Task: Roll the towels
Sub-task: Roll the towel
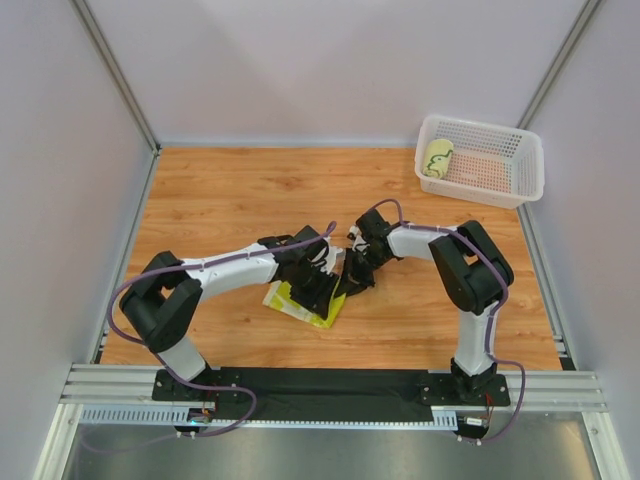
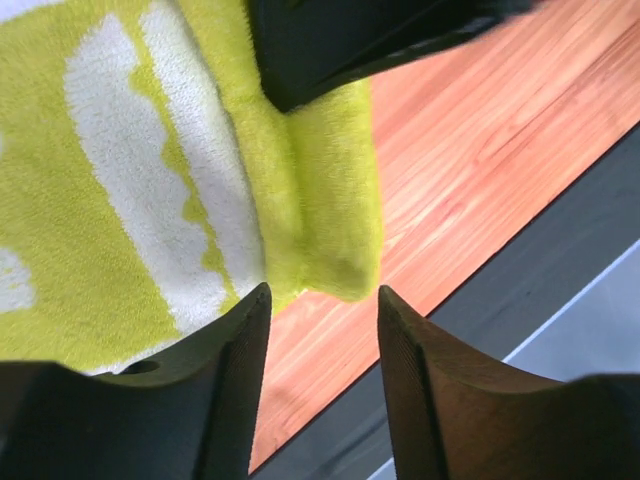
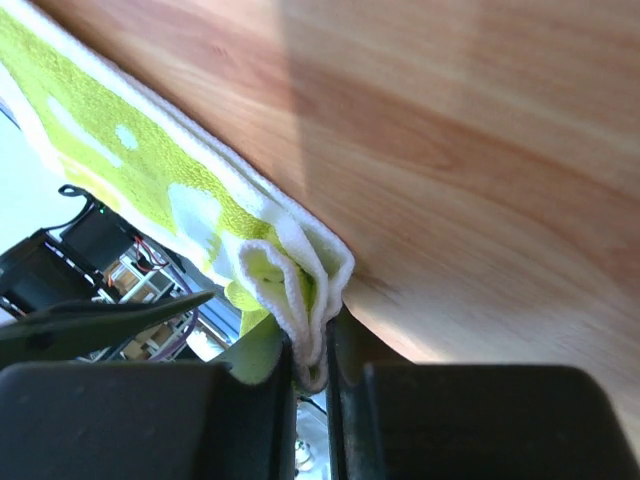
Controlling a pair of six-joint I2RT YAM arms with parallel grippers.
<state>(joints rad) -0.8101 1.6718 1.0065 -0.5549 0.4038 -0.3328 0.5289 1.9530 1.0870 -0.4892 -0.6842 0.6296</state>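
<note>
While one rolled pale-green towel [image 1: 437, 157] sits in the white plastic basket [image 1: 482, 128] at two o'clock, the yellow-and-white terry towel [image 1: 300, 305] toward six o'clock lies folded, not yet rolled, with the right gripper [image 3: 312, 345] clenched on its doubled edge and the left gripper [image 2: 322, 320] parted beside its corner.

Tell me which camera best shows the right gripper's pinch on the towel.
Right wrist: the towel edge sits bunched between the right gripper's shut fingers. Top external shows both arms crowding over it. Left wrist shows a towel corner beyond the open left gripper, not the pinch.
</note>
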